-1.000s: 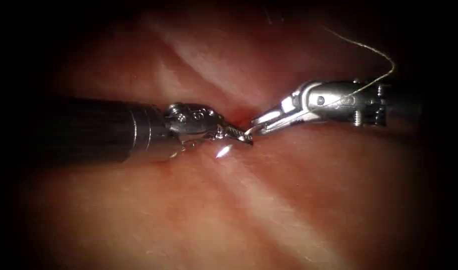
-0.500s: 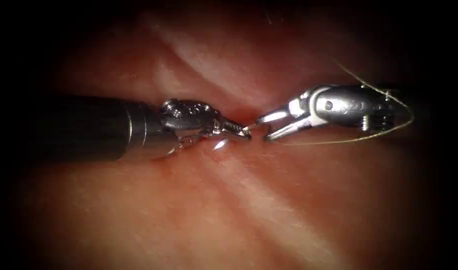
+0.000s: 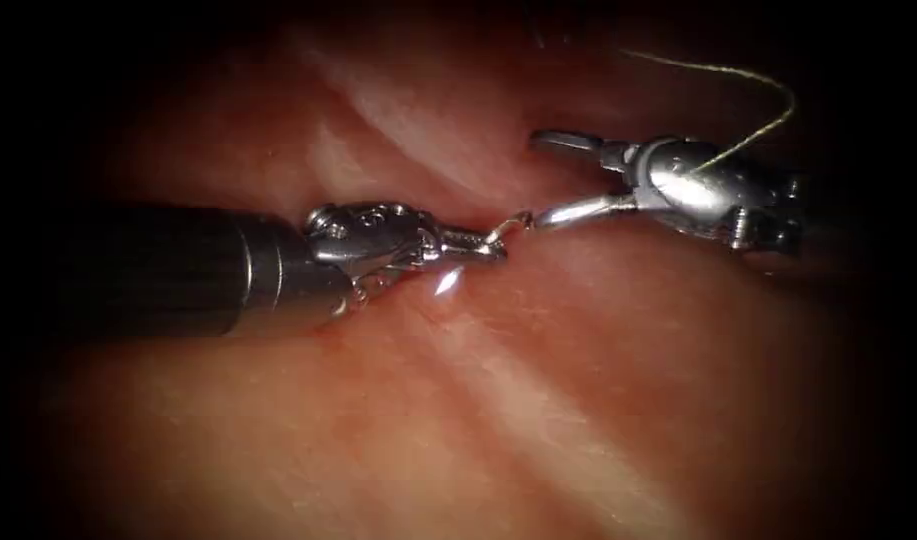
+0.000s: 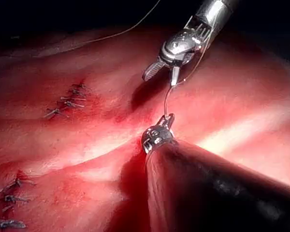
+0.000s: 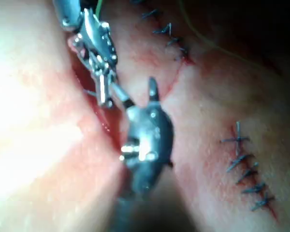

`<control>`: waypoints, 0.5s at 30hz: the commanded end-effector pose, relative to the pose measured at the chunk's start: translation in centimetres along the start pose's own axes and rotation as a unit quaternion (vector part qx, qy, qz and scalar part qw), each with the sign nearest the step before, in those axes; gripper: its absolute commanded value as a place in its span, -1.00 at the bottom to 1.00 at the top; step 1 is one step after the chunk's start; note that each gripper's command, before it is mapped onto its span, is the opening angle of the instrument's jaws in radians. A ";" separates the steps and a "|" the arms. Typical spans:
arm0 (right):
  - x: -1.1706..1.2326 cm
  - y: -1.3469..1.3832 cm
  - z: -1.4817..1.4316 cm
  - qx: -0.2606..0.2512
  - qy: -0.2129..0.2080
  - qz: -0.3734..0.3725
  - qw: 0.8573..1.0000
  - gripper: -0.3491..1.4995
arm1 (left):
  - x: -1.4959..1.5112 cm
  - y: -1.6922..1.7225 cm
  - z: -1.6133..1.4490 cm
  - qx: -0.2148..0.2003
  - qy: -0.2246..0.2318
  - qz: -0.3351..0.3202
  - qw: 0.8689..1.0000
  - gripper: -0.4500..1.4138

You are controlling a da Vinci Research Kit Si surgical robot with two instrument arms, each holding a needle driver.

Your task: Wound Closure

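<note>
Steel glints on the left arm's tool [image 3: 473,244], which comes in from the left over the tissue [image 3: 538,400] with its jaws clamped on the needle [image 3: 508,228] close to one end of its curve. In the left wrist view the needle [image 4: 166,99] rises as a thin arc from those closed jaws [image 4: 168,120] up toward the other tool, clear of the tissue surface [image 4: 241,121] as far as can be told. Just beyond it the right arm's tool [image 3: 563,178] has its jaws spread wide apart and holds nothing; its lower jaw lies just beside the needle's free end, and whether they touch is not clear. Thread [image 3: 748,105] arcs from this tool's wrist up toward the top of the endoscope view. Finished rows of dark stitches [image 4: 67,100] lie on the tissue [image 5: 217,96] well away from the tools [image 5: 128,99], with red fluid [image 4: 121,113] around the cut.
</note>
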 end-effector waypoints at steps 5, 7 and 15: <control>-0.06 -0.16 0.14 -0.061 -0.019 0.004 0.998 0.92 | -0.01 -0.06 0.07 0.022 0.058 -0.008 0.998 -0.39; -0.05 -0.21 0.13 -0.070 -0.020 0.003 0.997 0.91 | 0.00 -0.07 0.06 0.024 0.076 -0.012 0.997 -0.37; 0.05 -0.36 0.05 -0.107 -0.022 -0.001 0.994 0.87 | 0.00 -0.13 -0.02 0.056 0.117 -0.016 0.991 -0.33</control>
